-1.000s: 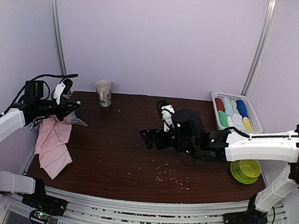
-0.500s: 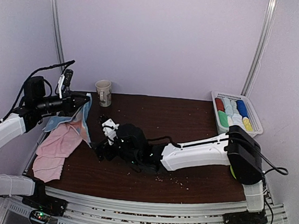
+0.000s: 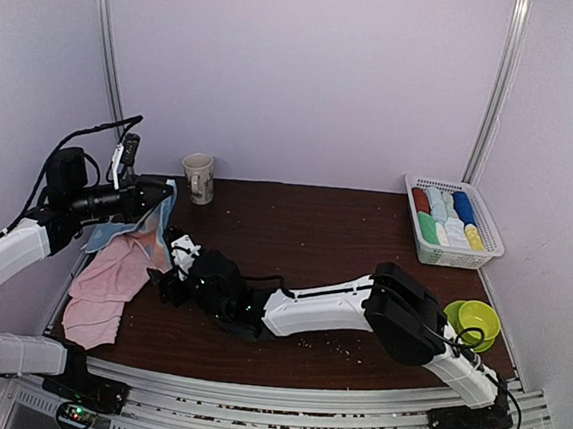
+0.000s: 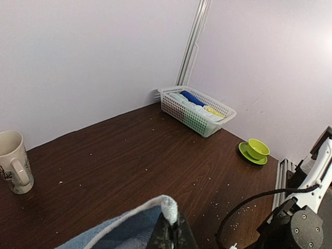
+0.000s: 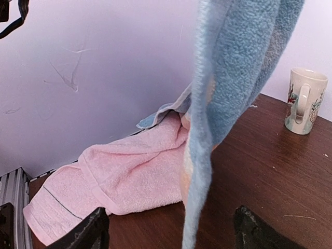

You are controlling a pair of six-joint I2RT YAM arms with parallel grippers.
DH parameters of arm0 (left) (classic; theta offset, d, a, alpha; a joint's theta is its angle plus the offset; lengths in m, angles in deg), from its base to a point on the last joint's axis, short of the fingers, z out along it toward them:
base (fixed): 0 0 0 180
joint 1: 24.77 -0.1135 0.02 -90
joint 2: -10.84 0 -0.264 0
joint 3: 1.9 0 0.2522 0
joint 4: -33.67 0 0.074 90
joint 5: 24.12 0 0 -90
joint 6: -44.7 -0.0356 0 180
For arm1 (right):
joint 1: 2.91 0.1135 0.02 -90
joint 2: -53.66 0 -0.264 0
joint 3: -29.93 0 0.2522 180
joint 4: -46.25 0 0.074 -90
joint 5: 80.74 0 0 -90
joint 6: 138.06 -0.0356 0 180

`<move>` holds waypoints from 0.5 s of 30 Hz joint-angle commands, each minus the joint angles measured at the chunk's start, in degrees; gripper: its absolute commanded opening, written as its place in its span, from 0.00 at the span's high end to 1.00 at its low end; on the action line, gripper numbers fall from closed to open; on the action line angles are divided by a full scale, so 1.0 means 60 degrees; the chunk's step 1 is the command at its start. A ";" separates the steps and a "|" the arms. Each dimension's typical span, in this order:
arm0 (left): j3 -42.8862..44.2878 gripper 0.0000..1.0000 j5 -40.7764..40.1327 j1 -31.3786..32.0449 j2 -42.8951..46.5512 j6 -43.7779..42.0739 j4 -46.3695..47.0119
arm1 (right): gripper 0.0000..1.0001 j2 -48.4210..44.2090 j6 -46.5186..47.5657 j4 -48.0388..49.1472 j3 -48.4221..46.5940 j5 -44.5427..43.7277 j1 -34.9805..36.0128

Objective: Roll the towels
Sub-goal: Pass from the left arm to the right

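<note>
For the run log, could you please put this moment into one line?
left gripper: shut on blue towel, lifted | right gripper: open around its hanging end | pink towel: heaped on table

1. Light was soft and even, apparently from overhead, and shadows were faint.
2. The table (image 5: 280,171) showed a pale sheen ahead and right of the right gripper (image 5: 168,231).
3. Its fingers (image 5: 83,233) were dark and blurred.

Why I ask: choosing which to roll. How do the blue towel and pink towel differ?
The blue towel hangs lifted from the left pincer; the pink towel lies heaped on the table. The blue towel shows orange patches; the pink towel is plain. Both are unrolled terry.
</note>
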 commanded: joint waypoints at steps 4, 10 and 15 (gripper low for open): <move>-0.0055 1.00 0.0461 0.0068 0.0252 -0.0343 0.0118 | 0.39 0.0731 0.0075 0.0522 -0.1109 -0.0253 0.0021; 0.0041 1.00 0.0550 0.0056 0.0332 -0.1156 -0.0676 | 0.90 0.0623 0.0117 0.0948 -0.0858 -0.0204 -0.0102; 0.0169 1.00 0.0179 0.0055 0.0445 -0.1721 -0.1228 | 1.00 -0.0271 0.0077 0.1831 0.0467 0.0290 -0.0239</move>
